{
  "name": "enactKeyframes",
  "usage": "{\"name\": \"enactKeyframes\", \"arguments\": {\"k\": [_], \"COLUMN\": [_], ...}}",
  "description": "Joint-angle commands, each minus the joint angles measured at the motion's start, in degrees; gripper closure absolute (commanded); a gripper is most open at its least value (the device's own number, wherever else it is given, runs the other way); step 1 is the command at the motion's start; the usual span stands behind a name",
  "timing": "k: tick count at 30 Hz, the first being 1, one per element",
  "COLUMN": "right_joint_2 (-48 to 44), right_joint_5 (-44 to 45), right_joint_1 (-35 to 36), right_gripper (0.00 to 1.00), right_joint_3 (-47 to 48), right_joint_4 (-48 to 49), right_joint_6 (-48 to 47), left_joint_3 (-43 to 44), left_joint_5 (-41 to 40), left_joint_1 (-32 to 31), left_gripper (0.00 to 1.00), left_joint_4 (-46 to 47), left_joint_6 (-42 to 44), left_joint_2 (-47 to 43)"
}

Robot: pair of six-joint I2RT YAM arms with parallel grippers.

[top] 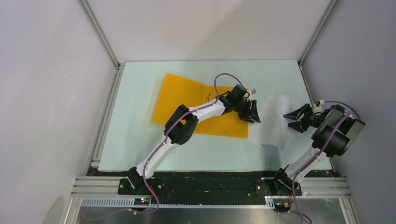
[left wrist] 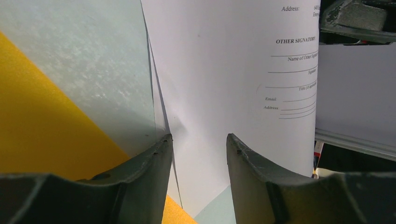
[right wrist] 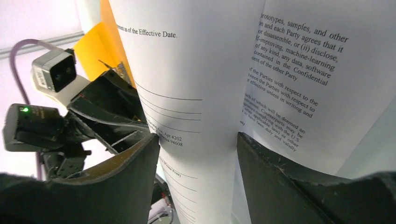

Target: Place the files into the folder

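The orange-yellow folder lies flat on the table, left of centre, under my left arm. It also shows in the left wrist view and the right wrist view. The files, white printed sheets, lie just right of the folder and are bowed upward. My left gripper is open at their left edge, with the sheets running between its fingers. My right gripper is open at their right edge, with a raised fold of paper between its fingers.
The pale green table mat is bounded by white walls and aluminium rails on the left, right and back. The two grippers face each other closely across the sheets. The left gripper and its camera show in the right wrist view.
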Motion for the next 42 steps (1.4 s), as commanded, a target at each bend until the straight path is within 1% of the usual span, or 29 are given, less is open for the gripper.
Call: {"name": "enactKeyframes", "arguments": {"k": [1, 3, 7, 12, 16, 20, 23, 28, 29, 30, 31, 33, 35, 37, 38, 39, 41, 42], "right_joint_2": [0.64, -0.45, -0.69, -0.02, 0.75, 2.86, 2.55, 1.01, 1.1, 1.19, 1.52, 2.21, 2.46, 2.05, 1.54, 1.19, -0.25, -1.43], "right_joint_5": [-8.66, -10.52, -12.46, -17.84, -21.47, -27.67, -30.74, -34.03, -33.78, -33.24, -32.03, -29.43, -26.53, -23.56, -21.72, -20.97, -19.11, -17.64], "right_joint_1": [-1.61, -0.9, 1.67, 4.63, 6.22, 7.22, 7.97, 8.23, 8.6, 8.78, 9.31, 10.13, 10.36, 9.95, 9.31, 8.91, 7.68, 7.03], "right_gripper": [0.33, 0.29, 0.25, 0.24, 0.23, 0.23, 0.24, 0.22, 0.22, 0.22, 0.23, 0.26, 0.34, 0.53, 0.59, 0.68, 0.76, 0.78], "right_joint_3": [-2.32, -3.26, -4.5, -6.52, -6.7, -6.65, -6.69, -6.6, -6.49, -5.66, -5.28, -4.69, -4.55, -4.5, -4.43, -3.9, -2.33, -1.54], "right_joint_4": [6.14, 8.99, 13.33, 19.95, 21.13, 24.17, 24.14, 20.69, 18.14, 15.58, 12.09, 10.06, 10.51, 12.15, 12.67, 12.55, 10.47, 7.3], "right_joint_6": [6.5, 7.77, 11.38, 14.81, 13.13, 16.87, 17.08, 14.79, 13.78, 9.7, 7.94, 5.49, 6.43, 8.79, 9.55, 10.27, 9.43, 8.33], "left_joint_3": [-1.89, -1.86, -1.75, -2.21, -2.41, -2.7, -2.63, -2.78, -2.79, -2.74, -2.68, -2.53, -2.52, -2.35, -2.08, -1.87, -0.65, -0.37], "left_joint_5": [-2.76, -2.79, -2.89, -2.81, -2.76, -2.46, -2.34, -2.33, -2.3, -2.3, -2.28, -2.32, -2.33, -2.18, -2.09, -1.77, -0.65, 0.13], "left_joint_1": [-0.61, -0.62, -0.56, -0.12, 0.14, 0.29, 0.58, 1.02, 1.08, 1.16, 1.22, 1.28, 1.39, 1.45, 1.49, 1.5, 1.65, 1.76], "left_gripper": [0.46, 0.46, 0.46, 0.46, 0.46, 0.47, 0.47, 0.47, 0.47, 0.47, 0.47, 0.47, 0.47, 0.47, 0.47, 0.46, 0.44, 0.41], "left_joint_4": [-2.98, -2.97, -3.0, -2.98, -2.96, -3.01, -2.99, -3.0, -3.01, -3.01, -3.01, -3.01, -2.99, -2.93, -2.86, -2.89, -2.79, -2.67], "left_joint_6": [3.09, 3.19, 3.31, 3.9, 4.32, 4.51, 4.5, 4.47, 4.44, 4.44, 4.39, 4.26, 4.21, 4.47, 4.88, 5.14, 6.02, 6.56], "left_joint_2": [-0.8, -0.75, -0.74, -0.97, -1.02, -1.16, -1.05, -1.06, -1.06, -1.06, -1.03, -0.9, -0.9, -1.08, -1.37, -1.54, -1.97, -2.27]}}
